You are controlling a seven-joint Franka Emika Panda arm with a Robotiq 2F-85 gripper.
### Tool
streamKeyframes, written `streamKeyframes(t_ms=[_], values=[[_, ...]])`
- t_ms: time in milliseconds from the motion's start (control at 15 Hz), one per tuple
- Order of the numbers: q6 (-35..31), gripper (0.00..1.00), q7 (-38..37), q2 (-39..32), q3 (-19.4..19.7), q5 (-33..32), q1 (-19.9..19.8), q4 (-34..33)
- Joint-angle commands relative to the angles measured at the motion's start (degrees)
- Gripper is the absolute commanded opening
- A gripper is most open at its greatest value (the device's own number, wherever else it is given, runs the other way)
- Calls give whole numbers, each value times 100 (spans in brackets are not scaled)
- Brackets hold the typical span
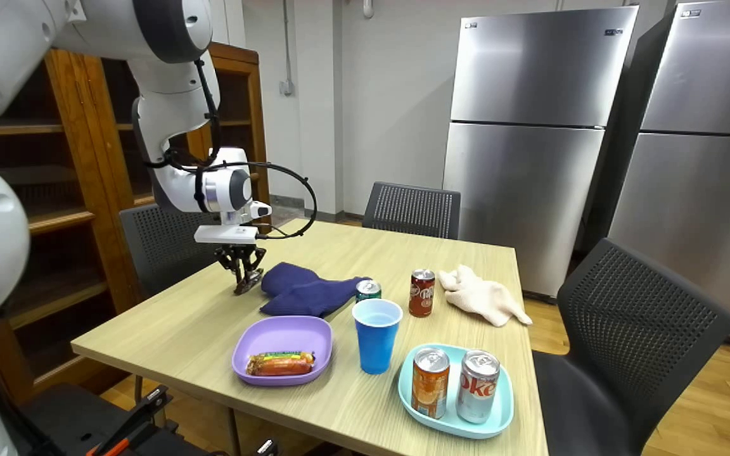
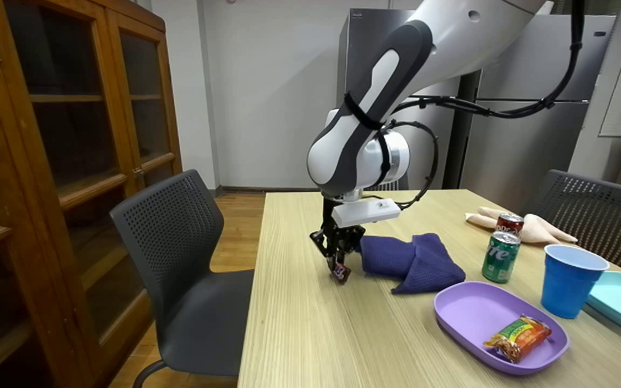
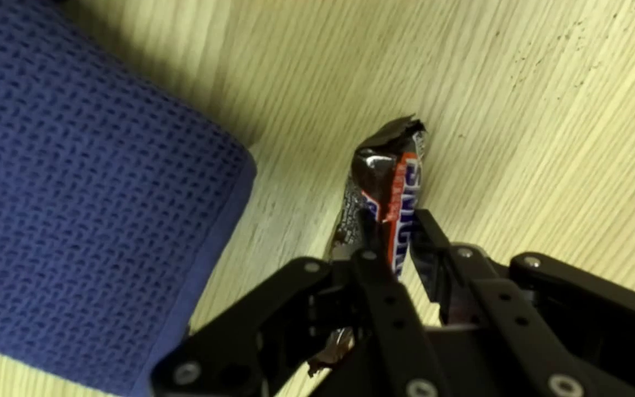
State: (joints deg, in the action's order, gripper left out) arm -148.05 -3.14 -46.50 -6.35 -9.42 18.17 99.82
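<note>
Wrist view: a brown-wrapped bar (image 3: 386,176) was held about mid-length between the narrow-set jaws of the gripper (image 3: 396,229), against or just above the pale, wood-grained table (image 3: 516,187). If gripped off-centre, the bar could be twisted loose; by a sideways swing, the navy cloth (image 3: 102,209) just beside it could be snagged. Farther off, in an exterior view, a purple plate (image 1: 282,332) was seen, then chairs (image 1: 412,209) and steel refrigerators (image 1: 530,190).

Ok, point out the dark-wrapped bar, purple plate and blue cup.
Dark-wrapped bar (image 3: 387,186): wrist view, printed wrapper.
Purple plate (image 1: 284,334): an exterior view, bare base.
Blue cup (image 1: 376,344): an exterior view, outer wall.
</note>
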Motion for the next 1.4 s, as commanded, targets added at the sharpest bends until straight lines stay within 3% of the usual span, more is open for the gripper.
streamKeyframes(t_ms=[0,600,1333], values=[[214,4,58,266,74,-99,106,50],[-19,3,-63,1221,37,-81,119,721],[-325,3,-680,2808,154,-234,135,2311]])
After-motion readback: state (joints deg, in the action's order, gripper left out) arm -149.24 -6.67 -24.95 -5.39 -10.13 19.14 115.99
